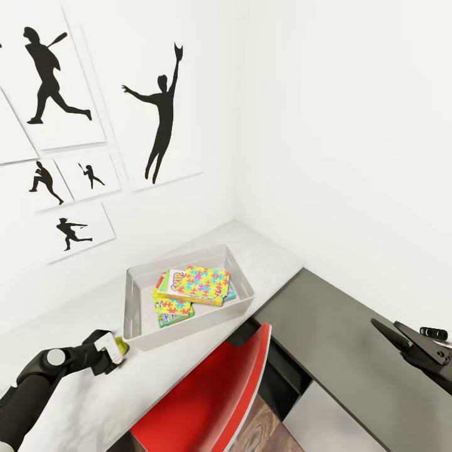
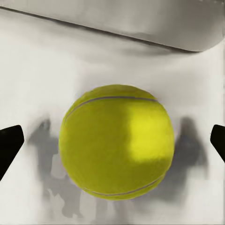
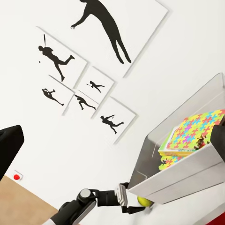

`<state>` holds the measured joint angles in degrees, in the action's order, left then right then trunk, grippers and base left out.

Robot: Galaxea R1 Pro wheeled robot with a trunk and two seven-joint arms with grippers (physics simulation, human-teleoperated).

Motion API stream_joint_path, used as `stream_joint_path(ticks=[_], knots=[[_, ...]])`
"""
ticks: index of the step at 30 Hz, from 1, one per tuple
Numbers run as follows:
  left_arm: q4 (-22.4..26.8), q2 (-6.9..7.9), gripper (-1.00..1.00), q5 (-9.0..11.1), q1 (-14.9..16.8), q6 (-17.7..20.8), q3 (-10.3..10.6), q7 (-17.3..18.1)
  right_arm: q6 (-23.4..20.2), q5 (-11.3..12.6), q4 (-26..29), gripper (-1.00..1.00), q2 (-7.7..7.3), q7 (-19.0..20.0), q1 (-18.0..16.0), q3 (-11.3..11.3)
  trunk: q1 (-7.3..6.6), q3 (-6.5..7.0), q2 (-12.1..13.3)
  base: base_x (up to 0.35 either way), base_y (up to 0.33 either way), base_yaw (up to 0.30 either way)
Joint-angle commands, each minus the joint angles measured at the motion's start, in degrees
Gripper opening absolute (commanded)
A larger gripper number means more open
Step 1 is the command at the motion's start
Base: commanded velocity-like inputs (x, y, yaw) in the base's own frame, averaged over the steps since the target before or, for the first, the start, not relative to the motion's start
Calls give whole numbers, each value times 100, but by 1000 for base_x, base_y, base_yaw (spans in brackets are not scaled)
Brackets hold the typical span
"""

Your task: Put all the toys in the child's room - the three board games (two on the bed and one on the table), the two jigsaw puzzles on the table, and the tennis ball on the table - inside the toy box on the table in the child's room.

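The left gripper (image 1: 118,349) stands open around the ball (image 2: 116,141), its fingers apart from it on either side. The ball is yellow-green and fuzzy with a pale curved seam, resting on the white table (image 1: 75,389) just beside the grey box (image 1: 139,295). Inside the box lie bright jigsaw-patterned boxes (image 1: 204,284). The right gripper (image 1: 408,342) hangs over the dark desk (image 1: 339,351); open or closed, I cannot tell.

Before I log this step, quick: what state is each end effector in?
Left end effector: open, fingers either side of the tennis ball on the table, not gripping.
Right end effector: open, holding nothing.
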<state>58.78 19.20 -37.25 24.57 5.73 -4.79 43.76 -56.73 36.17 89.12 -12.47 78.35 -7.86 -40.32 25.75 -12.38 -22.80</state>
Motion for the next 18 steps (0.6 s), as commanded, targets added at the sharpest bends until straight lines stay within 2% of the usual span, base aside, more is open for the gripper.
stream_joint_path(ticks=[1, 10, 18], knots=[[11, -18, 100, -17, 6, 40, -6, 29, -40, 13, 0, 100, -1, 5, -5, -2, 3, -11, -12, 0, 0, 0], [7, -61, 100, -21, 73, 40, -1, -267, -40, 13, 2, 100, -1, 5, -5, -2, 3, -11, -12, 0, 0, 0], [2, -65, 100, -19, 83, 34, 5, -347, -40, 13, 2, 100, -1, 5, -5, -2, 3, -11, -12, 0, 0, 0]])
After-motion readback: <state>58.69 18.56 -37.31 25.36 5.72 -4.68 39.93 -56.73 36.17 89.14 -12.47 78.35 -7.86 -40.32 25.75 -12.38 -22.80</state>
